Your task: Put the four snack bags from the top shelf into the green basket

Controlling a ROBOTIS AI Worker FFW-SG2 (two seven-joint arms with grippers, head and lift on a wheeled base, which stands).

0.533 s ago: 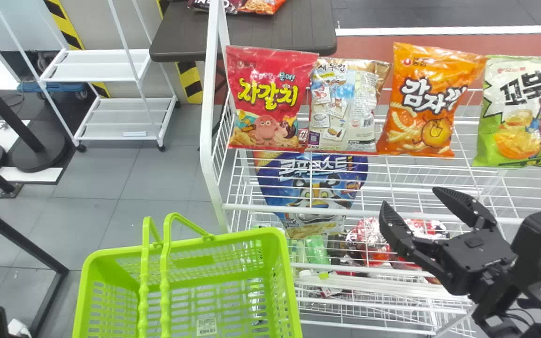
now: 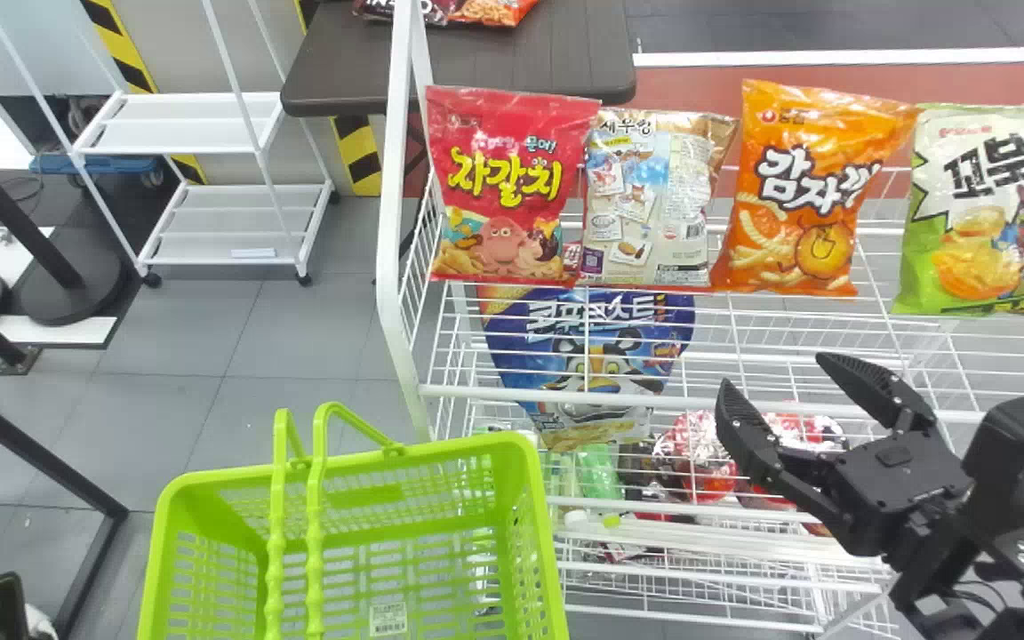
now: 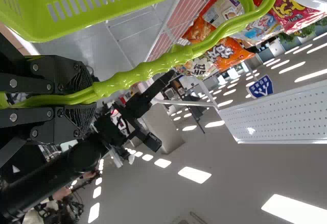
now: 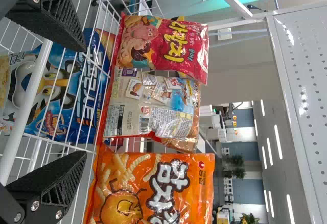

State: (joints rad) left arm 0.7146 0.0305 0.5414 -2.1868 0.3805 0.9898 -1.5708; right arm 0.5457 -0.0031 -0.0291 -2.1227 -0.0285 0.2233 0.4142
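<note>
The right claw (image 2: 770, 372) is spread wide with nothing between its fingers, to the right of the green basket (image 2: 525, 533) and near the front rail of the white wire rack (image 2: 654, 402). The left claw (image 3: 88, 97) is closed around one of the basket's green handles (image 2: 315, 533). Compared with half a second ago, those handles have tipped very slightly toward the right over the basket, while the right claw has held its place and the bags look the same. Farther from the basket, beyond it and to its right, the four snack bags stand in a row on the top shelf: the red bag (image 2: 512, 187) nearest it, then the silvery bag (image 2: 645, 196), the orange bag (image 2: 819, 191), and the green bag (image 2: 983, 213) farthest off. A blue bag (image 2: 592, 356) sits lower in the rack, also beyond the basket and right of it. Well past the basket are a dark table (image 2: 556, 53) and, more to the left, a white shelf cart (image 2: 183, 120).
</note>
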